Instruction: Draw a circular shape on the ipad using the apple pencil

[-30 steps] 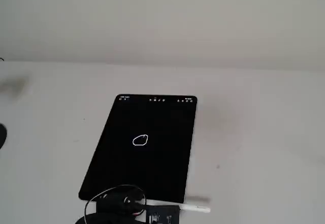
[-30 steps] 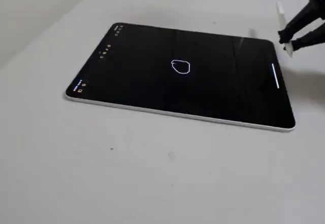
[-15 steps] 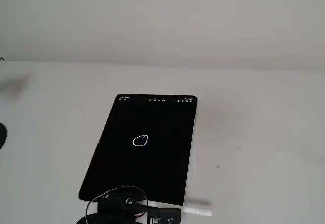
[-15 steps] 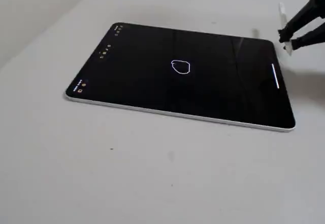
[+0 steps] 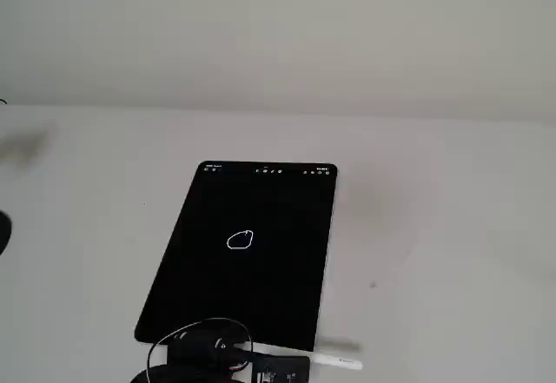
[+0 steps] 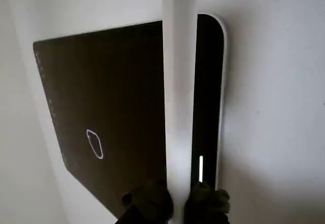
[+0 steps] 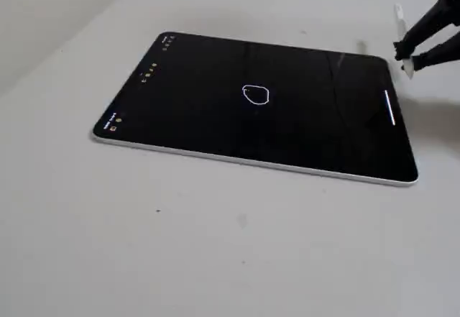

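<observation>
A: Start with the fixed view looking across the table [image 5: 452,227]. Where is the ipad [image 5: 261,296]?

B: It lies flat on the white table, screen black. The circular shape [image 5: 240,241] is a thin white loop near the middle of the screen. Just off the ipad's near edge the dark gripper [image 5: 306,362] shows only in part, with the apple pencil [image 5: 334,362] sticking out sideways beside the ipad's near right corner.

A: And the wrist view?

B: The apple pencil [image 6: 180,97] runs straight up the frame, white and blurred, crossing in front of the ipad [image 6: 101,92] close to its rounded right edge. The two dark fingers [image 6: 150,203] press against the pencil from either side at the bottom, so the gripper [image 6: 177,206] is closed around it. The circular shape [image 6: 95,144] sits on the screen left of the pencil.

A: The other fixed view?

B: The ipad [image 7: 215,130] fills the middle, with tiny icons along its left short edge and the circular shape [image 7: 256,95] near the centre. The gripper [image 7: 404,57] hangs just beyond the ipad's far right corner, clamping the apple pencil [image 7: 397,16], which stands roughly upright and off the glass.
</observation>
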